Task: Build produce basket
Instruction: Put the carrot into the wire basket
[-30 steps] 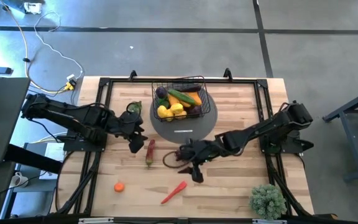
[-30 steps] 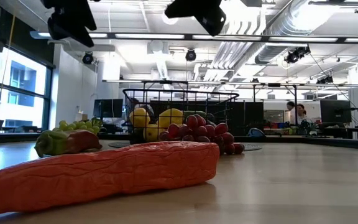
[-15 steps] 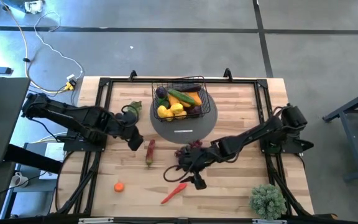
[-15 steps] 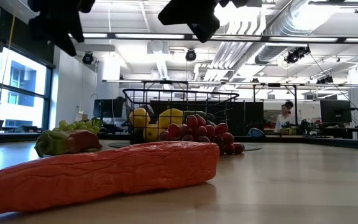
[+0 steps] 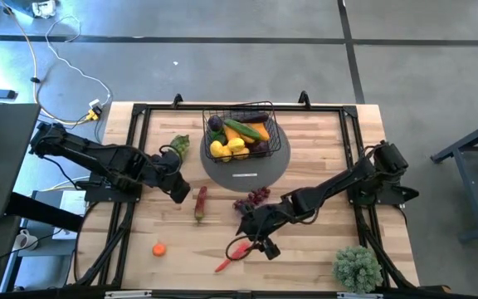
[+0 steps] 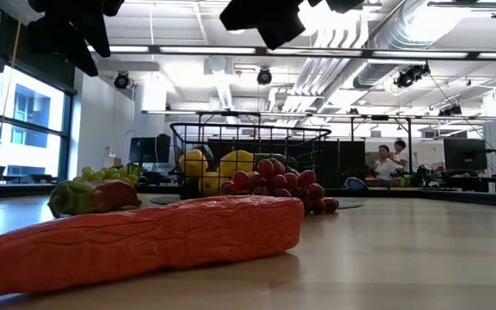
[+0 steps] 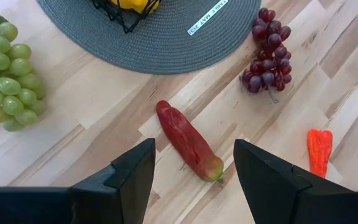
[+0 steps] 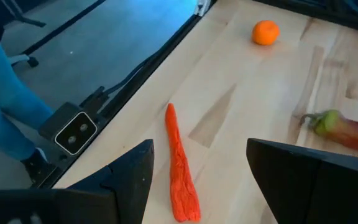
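The black wire basket (image 5: pixel 239 133) stands on the grey round mat (image 5: pixel 247 166) and holds lemons, a carrot, a cucumber and an eggplant. On the bare wood lie green grapes (image 5: pixel 178 144), a red chilli (image 5: pixel 200 202), purple grapes (image 5: pixel 252 198), a small orange (image 5: pixel 159 248) and an orange carrot (image 5: pixel 231 258). My left gripper (image 5: pixel 178 188) hangs open above the chilli (image 7: pixel 188 142). My right gripper (image 5: pixel 254 243) hangs open over the carrot (image 8: pixel 180 174), clear of it.
A bushy green potted plant (image 5: pixel 357 267) stands at the table's near right corner. A black frame (image 5: pixel 139 112) runs around the tabletop. The mat sits at the far middle. People stand in the room far behind the table (image 6: pixel 390 159).
My right gripper has gone down and toward the table's near edge, rolling as it went, from beside the purple grapes to above the carrot; the grapes now show clear of the arm. My left gripper has rolled a little above the chilli. No fruit has moved.
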Controlling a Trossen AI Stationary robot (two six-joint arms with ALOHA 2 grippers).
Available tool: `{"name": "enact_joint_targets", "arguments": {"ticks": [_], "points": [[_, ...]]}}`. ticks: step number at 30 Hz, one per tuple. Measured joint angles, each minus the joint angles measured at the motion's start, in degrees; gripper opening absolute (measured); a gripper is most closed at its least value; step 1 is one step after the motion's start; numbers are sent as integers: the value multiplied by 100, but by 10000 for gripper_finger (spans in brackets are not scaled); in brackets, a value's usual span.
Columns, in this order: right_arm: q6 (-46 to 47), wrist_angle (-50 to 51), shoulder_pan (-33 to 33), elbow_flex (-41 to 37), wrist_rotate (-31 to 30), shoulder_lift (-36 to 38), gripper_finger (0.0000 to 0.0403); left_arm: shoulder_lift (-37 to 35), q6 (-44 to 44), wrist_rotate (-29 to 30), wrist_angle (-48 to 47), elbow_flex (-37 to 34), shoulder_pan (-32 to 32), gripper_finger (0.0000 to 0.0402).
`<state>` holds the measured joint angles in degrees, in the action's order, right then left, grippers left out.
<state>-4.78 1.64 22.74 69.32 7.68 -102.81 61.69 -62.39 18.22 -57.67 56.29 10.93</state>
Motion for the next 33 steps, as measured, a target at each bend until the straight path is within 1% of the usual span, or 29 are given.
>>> {"name": "enact_joint_targets", "arguments": {"ticks": [6, 9, 12, 26, 33], "points": [[-163, -137, 107, 0, 26, -235, 239, 2, -49, 0, 2, 0, 84, 209], [-152, -383, 128, 0, 178, -440, 239, 4, -50, 0, -14, 0, 124, 209], [-136, -625, 143, 0, 204, -630, 239, 2, -50, 2, -18, 0, 124, 209], [-127, -842, 142, 0, 238, -1426, 239, 2, -48, 24, -64, 0, 124, 209], [-125, -787, 142, -2, 86, -1719, 239, 2, -46, 24, -154, 0, 124, 209]]}}
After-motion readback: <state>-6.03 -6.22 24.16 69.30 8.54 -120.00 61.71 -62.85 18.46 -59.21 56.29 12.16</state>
